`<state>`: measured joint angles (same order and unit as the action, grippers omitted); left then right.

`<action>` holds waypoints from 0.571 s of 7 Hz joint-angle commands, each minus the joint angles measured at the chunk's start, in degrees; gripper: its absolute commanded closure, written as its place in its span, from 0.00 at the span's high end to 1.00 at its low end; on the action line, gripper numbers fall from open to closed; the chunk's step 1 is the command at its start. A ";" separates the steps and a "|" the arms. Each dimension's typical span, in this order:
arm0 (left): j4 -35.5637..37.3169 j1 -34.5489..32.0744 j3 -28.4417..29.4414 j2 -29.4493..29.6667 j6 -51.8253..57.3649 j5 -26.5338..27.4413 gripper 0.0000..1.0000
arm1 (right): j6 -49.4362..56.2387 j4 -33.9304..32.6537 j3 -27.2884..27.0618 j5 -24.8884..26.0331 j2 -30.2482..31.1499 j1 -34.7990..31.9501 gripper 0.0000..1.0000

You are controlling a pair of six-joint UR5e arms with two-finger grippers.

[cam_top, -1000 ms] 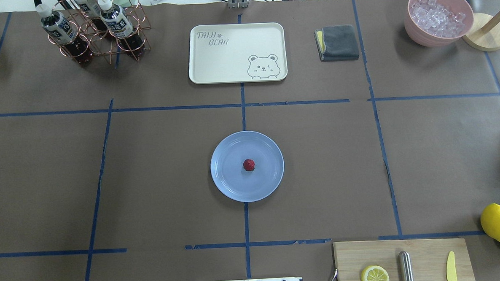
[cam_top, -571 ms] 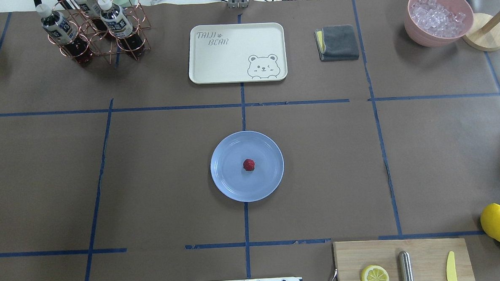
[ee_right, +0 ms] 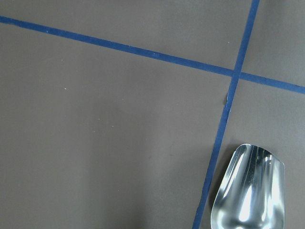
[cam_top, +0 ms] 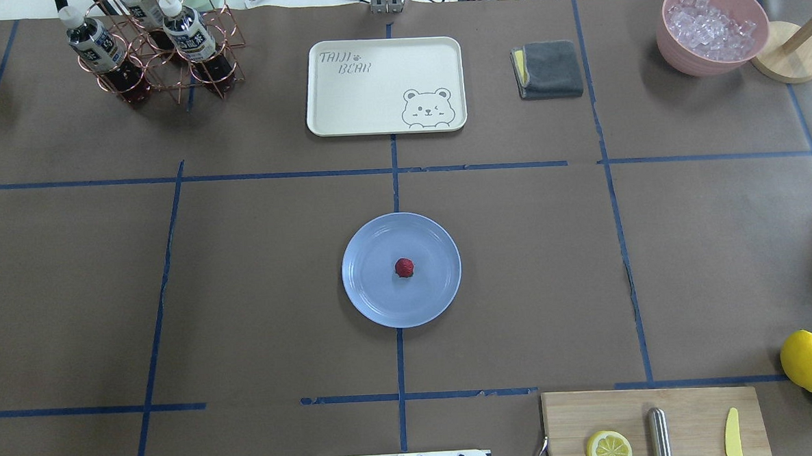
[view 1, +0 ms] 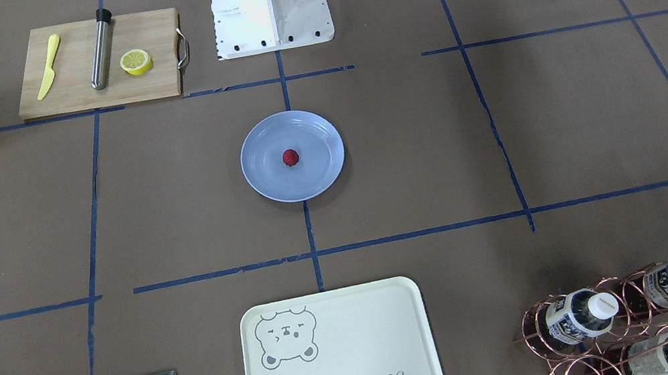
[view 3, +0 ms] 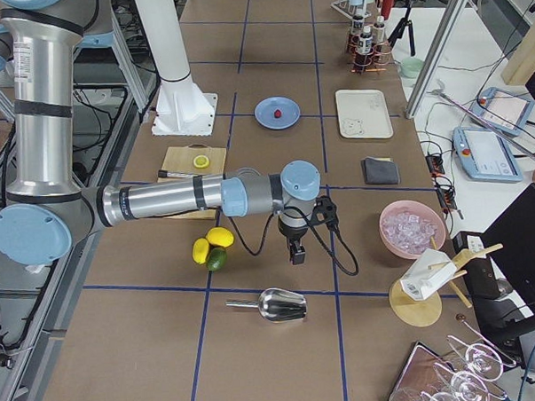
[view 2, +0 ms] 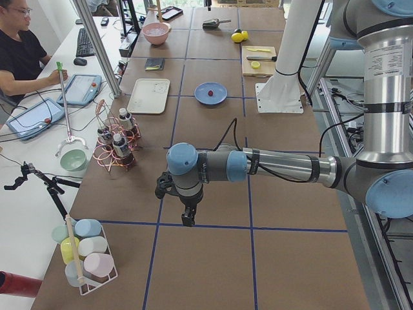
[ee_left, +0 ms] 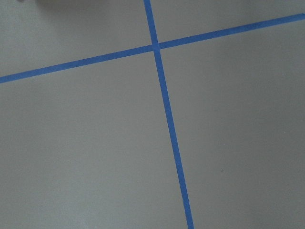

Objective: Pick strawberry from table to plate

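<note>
The small dark-red strawberry (cam_top: 404,268) (view 1: 291,157) lies near the middle of the light-blue plate (cam_top: 375,298) (view 1: 268,181), which sits at the centre of the brown-paper table (cam_top: 243,262). Neither gripper appears in the overhead or front views. The left gripper (view 2: 188,219) hangs over bare table far from the plate, past the bottle rack. Over the table's other end hangs the right gripper (view 3: 295,252), beside the lemons. I cannot tell whether either gripper is open or shut. Both wrist views show paper and blue tape, and the right one also a metal scoop, with no fingers in them.
A cream bear tray (cam_top: 385,85), a folded grey cloth (cam_top: 548,69), a pink bowl of ice (cam_top: 711,26) and a copper bottle rack (cam_top: 151,50) line the far side. A cutting board (cam_top: 654,426) and lemons (cam_top: 807,360) sit near right. A metal scoop (ee_right: 248,191) lies under the right wrist.
</note>
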<state>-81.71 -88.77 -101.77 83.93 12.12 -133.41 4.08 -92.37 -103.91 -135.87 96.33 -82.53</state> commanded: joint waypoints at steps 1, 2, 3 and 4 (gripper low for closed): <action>-0.20 0.00 0.26 -0.08 -0.25 -0.18 1.00 | -0.39 0.00 0.11 -0.01 0.00 0.00 1.00; -0.20 0.00 0.61 -0.08 -0.25 -0.27 1.00 | -0.65 0.00 0.19 0.08 0.09 0.00 1.00; -0.20 0.00 1.13 -0.17 -0.25 -0.27 1.00 | -0.83 0.00 -0.33 -0.01 0.26 0.00 1.00; -0.46 0.00 1.48 -0.17 -0.17 -0.27 1.00 | -0.83 0.00 -0.68 -0.10 0.79 0.00 1.00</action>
<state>-81.97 -88.77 -100.76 83.79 11.89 -133.67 3.35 -92.37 -104.16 -135.88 96.64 -82.53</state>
